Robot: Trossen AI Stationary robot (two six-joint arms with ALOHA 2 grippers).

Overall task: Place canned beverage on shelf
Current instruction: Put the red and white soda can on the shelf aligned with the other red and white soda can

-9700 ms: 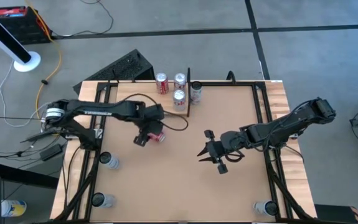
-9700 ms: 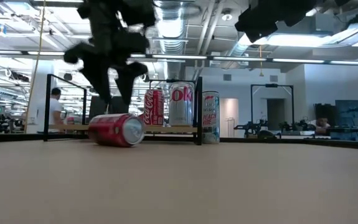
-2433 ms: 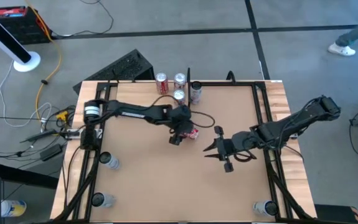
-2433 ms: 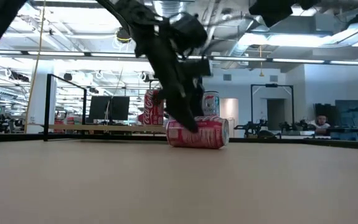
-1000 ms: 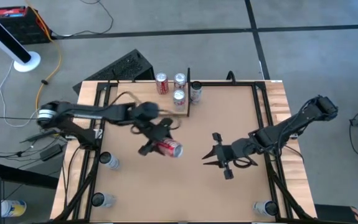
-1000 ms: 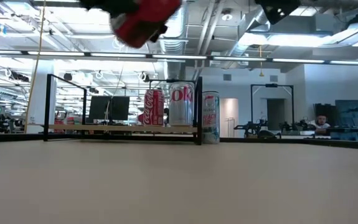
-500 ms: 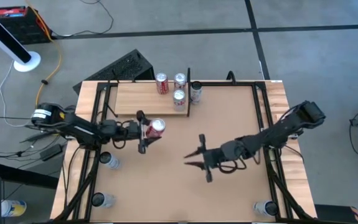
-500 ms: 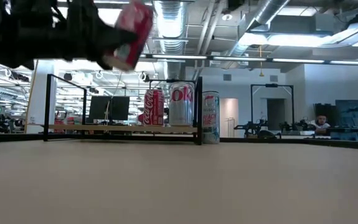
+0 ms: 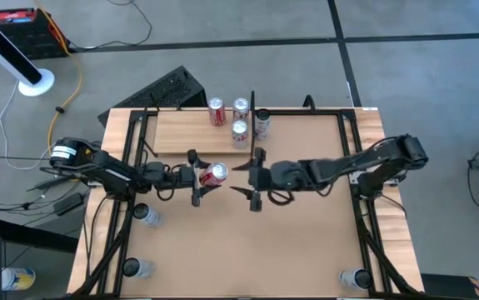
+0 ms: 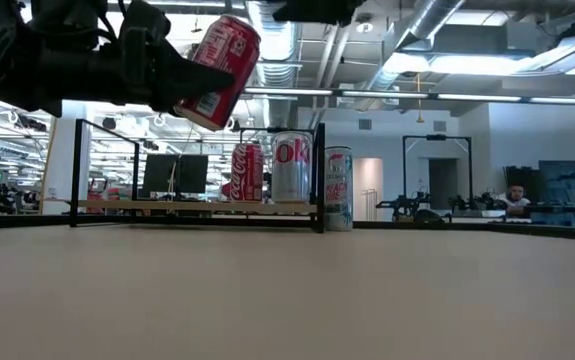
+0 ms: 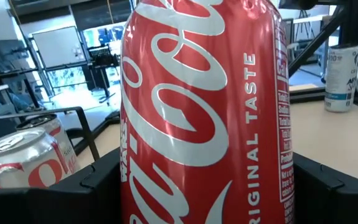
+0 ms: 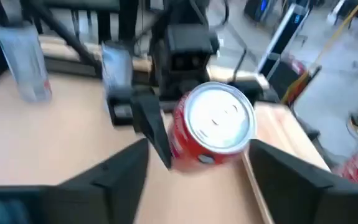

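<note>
Handover position above the table (image 9: 306,242). The left gripper (image 9: 196,176) has its jaws closed on a red cola can (image 9: 214,173), gripped across its side and held tilted in the air, clear of the tabletop (the low view shows it raised well above the surface, top end uppermost). The right gripper (image 9: 252,178) faces the can's silver top from the opposite side, its jaws spread wide on either side of the can with nothing held; in the right wrist view its two dark fingers (image 12: 119,171) flank the can without visible contact. The shelf (image 9: 181,133), a pale wood board at the table's far edge, carries three upright cans (image 9: 229,117) near its black end piece (image 9: 252,125); a fourth, pale can (image 9: 262,123) stands just beyond that end piece on the table.
</note>
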